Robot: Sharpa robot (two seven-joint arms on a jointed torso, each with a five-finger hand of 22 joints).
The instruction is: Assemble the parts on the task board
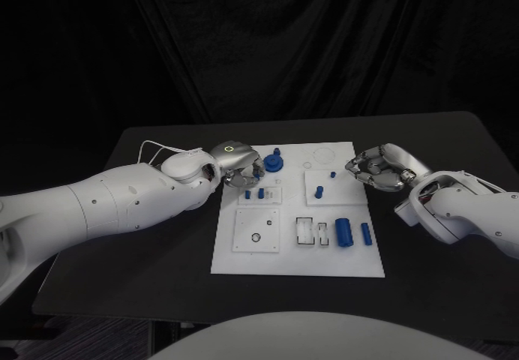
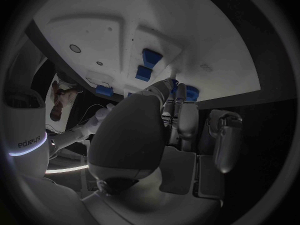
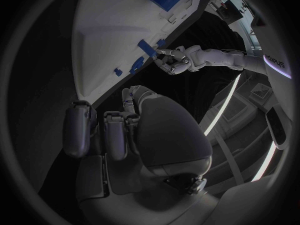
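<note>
The white task board [image 1: 298, 259] lies in the middle of the black table. On its far left corner stands a blue knob-shaped part [image 1: 274, 162]. My left hand [image 1: 238, 161] is right beside it, and its fingertips [image 2: 172, 87] reach the blue part [image 2: 192, 92]; whether they grip it is hidden. From the right wrist view, the left hand [image 3: 172, 60] is curled next to that part [image 3: 147, 47]. My right hand [image 1: 381, 166] hovers at the board's far right edge with its fingers [image 3: 115, 135] curled in and nothing in them.
Small blue pegs [image 1: 254, 194] stand left of centre on the board and another peg [image 1: 320, 192] stands to their right. A blue cylinder [image 1: 344, 232] and a thinner one [image 1: 367, 233] lie near the right. Bare black table [image 1: 162, 247] surrounds the board.
</note>
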